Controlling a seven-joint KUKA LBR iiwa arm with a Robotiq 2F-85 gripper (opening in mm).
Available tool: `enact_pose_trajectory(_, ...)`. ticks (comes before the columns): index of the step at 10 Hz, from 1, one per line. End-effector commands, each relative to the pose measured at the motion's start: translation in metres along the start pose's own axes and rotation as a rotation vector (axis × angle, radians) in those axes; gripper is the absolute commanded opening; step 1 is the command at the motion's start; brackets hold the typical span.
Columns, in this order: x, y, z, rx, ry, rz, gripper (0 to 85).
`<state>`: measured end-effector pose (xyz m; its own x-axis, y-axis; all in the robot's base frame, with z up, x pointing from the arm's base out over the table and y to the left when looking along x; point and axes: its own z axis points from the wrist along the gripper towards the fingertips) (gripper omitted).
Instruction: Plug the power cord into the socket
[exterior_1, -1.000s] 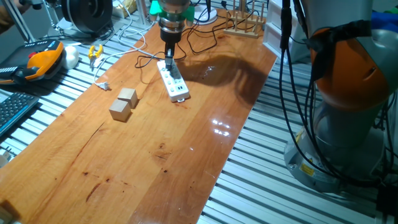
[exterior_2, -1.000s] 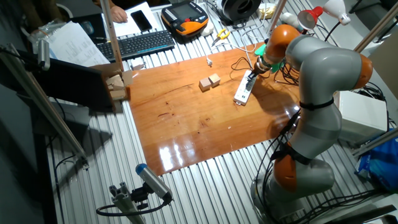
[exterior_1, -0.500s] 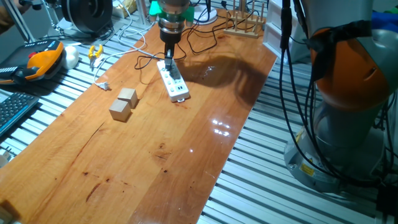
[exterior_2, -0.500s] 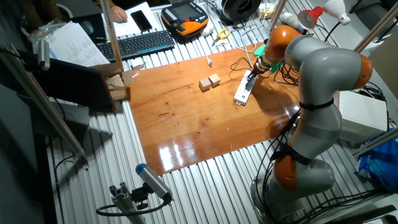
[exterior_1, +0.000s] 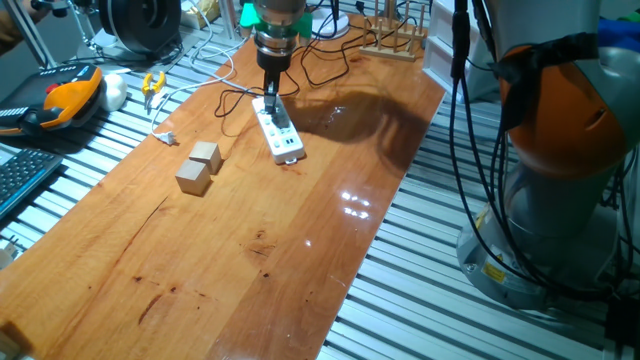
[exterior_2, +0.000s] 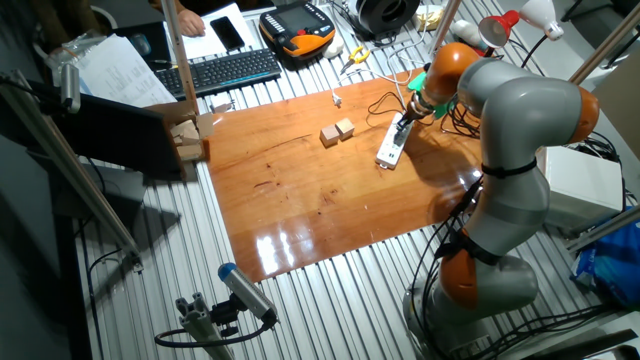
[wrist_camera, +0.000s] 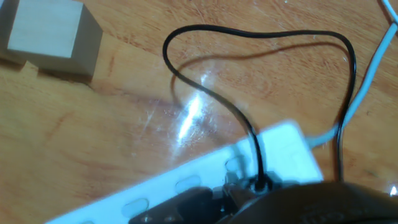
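Nothing has visibly moved since a second ago: our gripper (exterior_1: 272, 97) hangs low over the socket's (exterior_1: 284, 140) far end, near the table's (exterior_1: 300, 280) far edge. Its jaws are closed on the plug. The power cord (wrist_camera: 249, 127) ends right at the strip; we judge seating nearly done. Open wood lies right; two wooden cubes (exterior_1: 199, 166) sit left.
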<state>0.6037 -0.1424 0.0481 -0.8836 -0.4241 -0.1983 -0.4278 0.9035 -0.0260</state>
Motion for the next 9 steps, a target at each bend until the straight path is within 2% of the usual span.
enact_pose_trajectory(1,0.004,-0.002,0.0,-0.001,-0.001,0.003,0.0)
enact_pose_trajectory(3,0.004,-0.001,0.0,-0.011,0.001,0.004,0.0)
enact_pose_trajectory(5,-0.001,-0.002,-0.006,-0.013,0.019,0.003,0.0)
enact_pose_trajectory(6,-0.003,-0.004,-0.011,-0.014,0.021,0.003,17.0)
enact_pose_trajectory(7,-0.005,-0.006,-0.013,-0.011,0.013,0.006,34.0)
enact_pose_trajectory(9,-0.006,-0.006,-0.011,-0.009,0.004,0.005,34.0)
